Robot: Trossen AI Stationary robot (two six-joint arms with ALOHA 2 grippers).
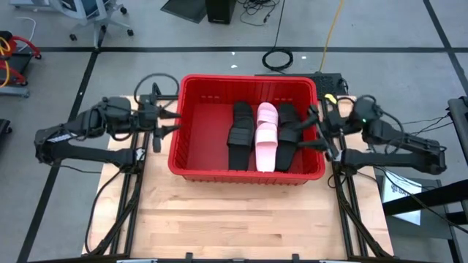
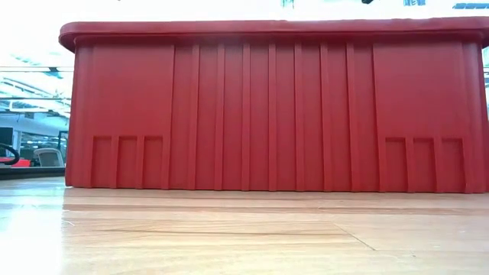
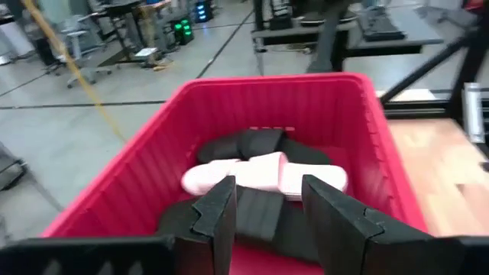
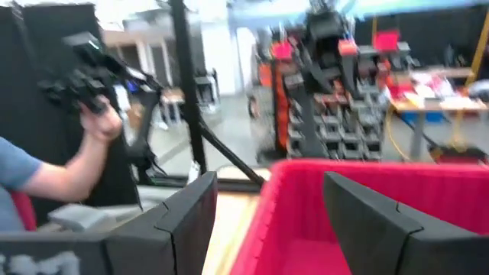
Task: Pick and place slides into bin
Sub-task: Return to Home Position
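Note:
The red bin (image 1: 197,124) stands at the middle of the table, and the low view shows only its near wall (image 2: 275,107). Several slides lie on its floor: black ones (image 1: 239,135) (image 1: 289,126) on either side of pink ones (image 1: 266,137). They also show in the left wrist view, pink (image 3: 263,174) among black (image 3: 260,143). My left gripper (image 1: 171,122) (image 3: 269,221) hovers open just outside the bin's left wall, pointing across it. My right gripper (image 1: 317,130) (image 4: 267,221) stands open at the bin's right rim (image 4: 306,172). Neither has anything between its fingers.
Bare wooden tabletop (image 1: 234,219) lies in front of the bin. Cables (image 1: 281,58) run over the floor behind the table. In the right wrist view, a person's arm (image 4: 69,172) holds a dark device off the table.

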